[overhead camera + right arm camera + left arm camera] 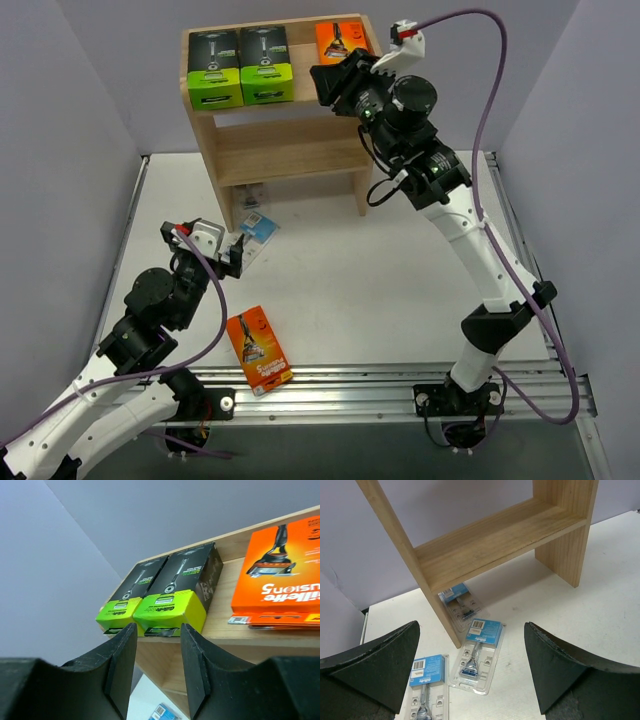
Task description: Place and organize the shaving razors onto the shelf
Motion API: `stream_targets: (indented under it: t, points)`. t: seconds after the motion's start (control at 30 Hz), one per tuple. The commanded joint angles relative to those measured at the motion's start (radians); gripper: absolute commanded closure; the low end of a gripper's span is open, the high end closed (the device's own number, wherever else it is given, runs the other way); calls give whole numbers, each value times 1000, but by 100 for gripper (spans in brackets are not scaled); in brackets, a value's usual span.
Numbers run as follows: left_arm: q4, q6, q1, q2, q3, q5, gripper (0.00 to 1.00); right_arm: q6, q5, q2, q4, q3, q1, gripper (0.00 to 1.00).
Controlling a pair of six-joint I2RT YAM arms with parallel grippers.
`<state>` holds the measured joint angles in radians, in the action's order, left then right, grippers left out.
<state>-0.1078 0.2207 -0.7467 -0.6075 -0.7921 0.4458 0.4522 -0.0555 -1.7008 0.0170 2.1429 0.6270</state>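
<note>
1. The left claw (471, 630) has its fingers spread wide with nothing held, and hangs over the tabletop (380, 280) by the left foot of the shelf (495, 540)
2. Three blisters lie flat: one (426, 686) under this claw's left finger, one (476, 655) right below the gap, and a third (461, 602) ahead of the claw, tucked under the lowest board. They are probably very light, of thin, slick plastic that flexes. An edge of the blue card or the raised bubble over the razor looks the best hold. Each card shows a barcode, but the brand print is too small to read
3. The orange box (259, 350) lies flat on the tabletop, behind the left claw and to its right. It is likely stiff, light card, best pinched across its narrow width. Its print is unclear from above
4. Two green boxes, the left one (125, 597) touching the right one (175, 595), sit on the top tier just ahead of the right claw. They look rigid and glossy, and the lime fronts seem to read "Gillette"
5. The orange pack (282, 575) lies ahead and right of that claw, apparently on top of another. Its upside-down print reads "Gillette Fusion5"
6. The right claw (157, 630) has its fingers a little apart, with nothing between them
</note>
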Motion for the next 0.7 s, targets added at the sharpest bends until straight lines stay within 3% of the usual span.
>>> stream_targets:
  t: [0.0,0.67]
  points:
    - [59,-3,-13,15,7,39,6,5,-128,-39,113,35,40,64]
    - [74,17,-63,37,22,74,6,57,-365,-175,208,37,85,68]
